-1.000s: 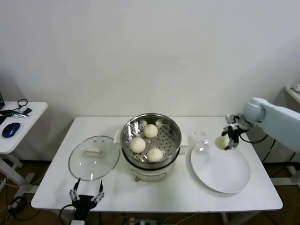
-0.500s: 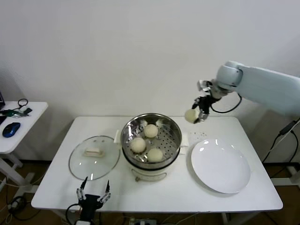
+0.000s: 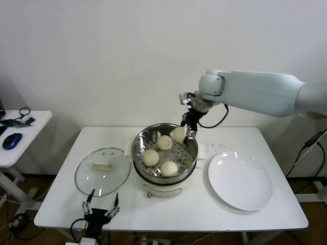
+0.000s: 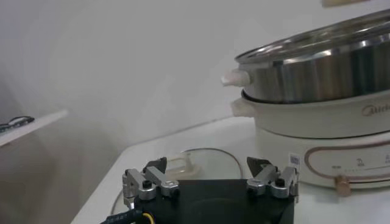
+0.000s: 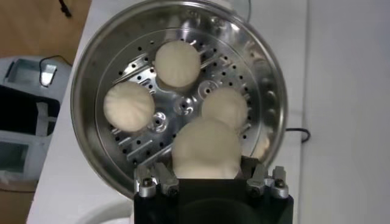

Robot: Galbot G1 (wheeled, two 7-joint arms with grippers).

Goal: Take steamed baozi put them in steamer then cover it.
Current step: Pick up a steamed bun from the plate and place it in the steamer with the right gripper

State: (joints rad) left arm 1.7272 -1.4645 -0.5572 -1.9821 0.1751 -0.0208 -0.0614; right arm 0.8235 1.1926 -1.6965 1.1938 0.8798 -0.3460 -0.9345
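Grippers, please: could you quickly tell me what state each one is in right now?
Left gripper: open, empty, low at the table's near edge.
Right gripper: shut on a baozi, over the steamer.

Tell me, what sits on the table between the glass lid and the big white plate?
The steamer, seen in the head view, between the cover and the plate. Three baozi lie inside; the right gripper holds a fourth above it.
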